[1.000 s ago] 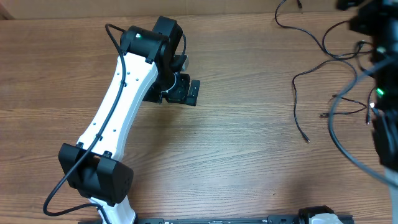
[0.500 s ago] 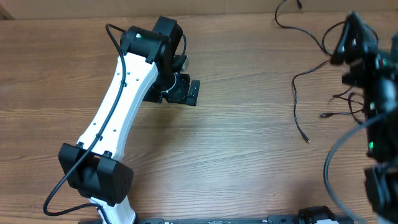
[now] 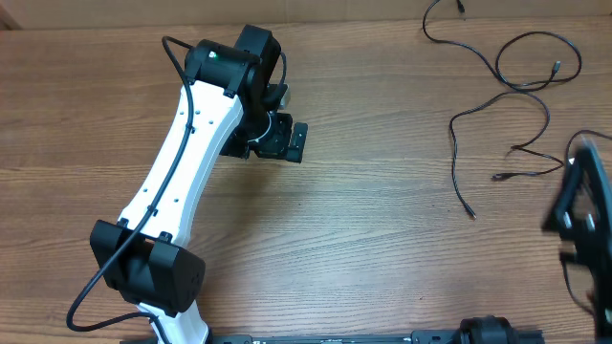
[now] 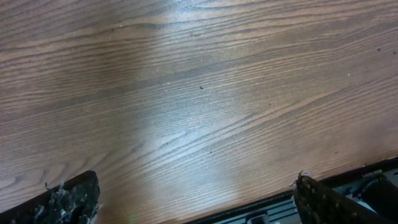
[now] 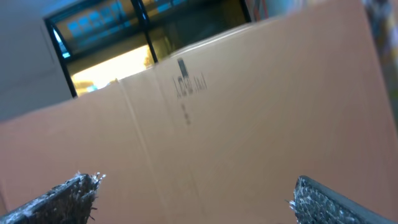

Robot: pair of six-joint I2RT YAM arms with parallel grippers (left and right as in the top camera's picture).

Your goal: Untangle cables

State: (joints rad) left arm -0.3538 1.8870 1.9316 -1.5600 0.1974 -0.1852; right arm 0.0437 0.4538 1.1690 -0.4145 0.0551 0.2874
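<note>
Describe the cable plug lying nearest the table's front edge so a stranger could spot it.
On the wooden table, look right of the white arm to the thin black cables. One strand drops toward the front and ends in the plug. It lies alone on bare wood, lower in the overhead view than every other cable end.

several thin black flexible cables (image 3: 521, 89) lie slack on the brown wooden table (image 3: 382, 239), sprawled in loose curves over its far right part. one bends into a wide open loop near the far edge, another trails toward the near side and ends in a small plug end (image 3: 471, 216). a few strands cross each other in the middle.
</note>
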